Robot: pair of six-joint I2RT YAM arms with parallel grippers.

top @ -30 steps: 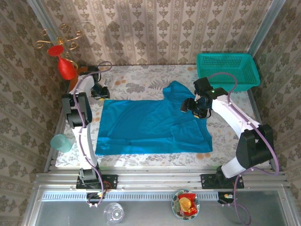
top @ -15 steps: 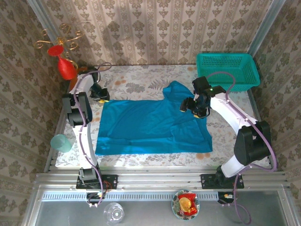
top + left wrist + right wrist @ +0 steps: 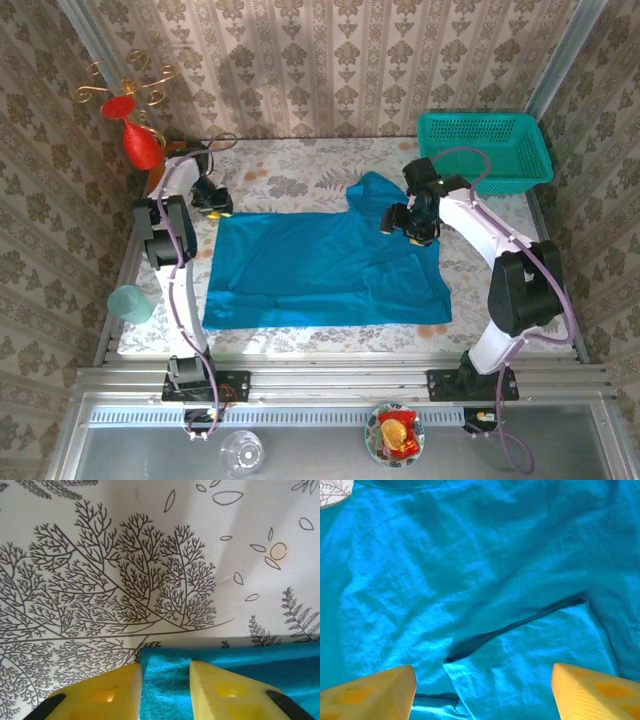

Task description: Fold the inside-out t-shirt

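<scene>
From above, the inside-out t-shirt (image 3: 310,270) lies spread nearly flat across the middle of the desk (image 3: 300,165). Its long side runs left to right, and a sleeve pokes up toward the far edge. The teal basket (image 3: 485,150) sits apart in the far right corner. The left hand (image 3: 213,203) is at the shirt's far left corner and the right hand (image 3: 415,228) hangs over its right end. I take it they are squaring the cloth before any fold.

Through the left wrist camera, the left hand (image 3: 166,672) stands narrow. The cloth's corner (image 3: 250,670) fills the gap and lies flat beneath both yellow fingers, so it looks about to be pinched, probably to draw that edge taut over the leaf-printed desk (image 3: 125,580).

Through the right wrist camera, the right hand (image 3: 482,672) is spread wide and holds nothing. It is poised above blue cloth (image 3: 470,570), where a flap with a hemmed edge (image 3: 530,650) lies doubled over. That flap seems the likely next thing to grasp.
</scene>
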